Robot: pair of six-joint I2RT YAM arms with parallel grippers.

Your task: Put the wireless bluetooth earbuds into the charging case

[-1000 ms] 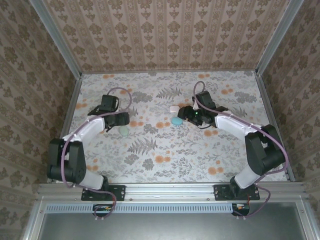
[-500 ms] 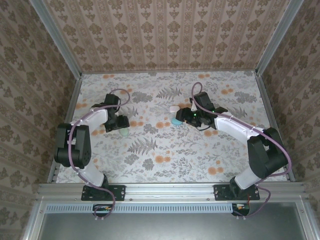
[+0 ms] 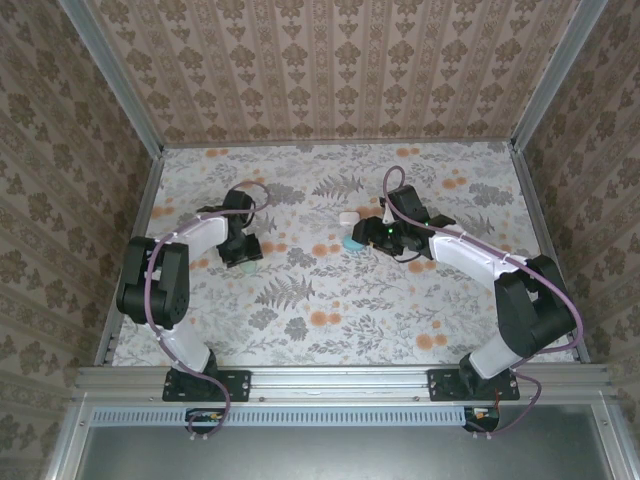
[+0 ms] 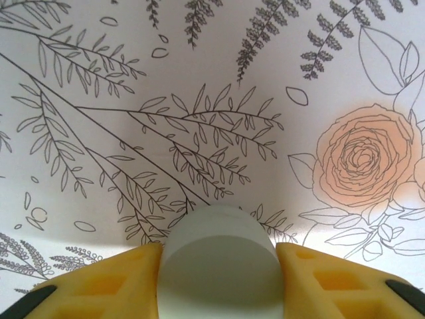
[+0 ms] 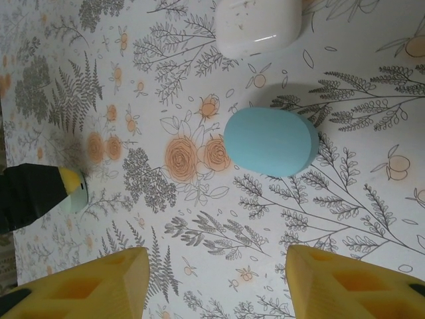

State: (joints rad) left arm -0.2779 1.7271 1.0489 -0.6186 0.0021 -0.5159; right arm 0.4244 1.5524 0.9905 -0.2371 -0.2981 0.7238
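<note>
Both earbuds are judged unseated: pale half [image 4: 218, 269] is clamped by left gripper [image 3: 243, 252], teal half [image 5: 270, 141] lies under splayed right gripper [image 5: 216, 269].

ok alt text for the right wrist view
A teal-blue case half lies on the floral table ahead of the open right hand. A white rounded item sits beyond it; far left, the left hand grips a paler half.
</note>
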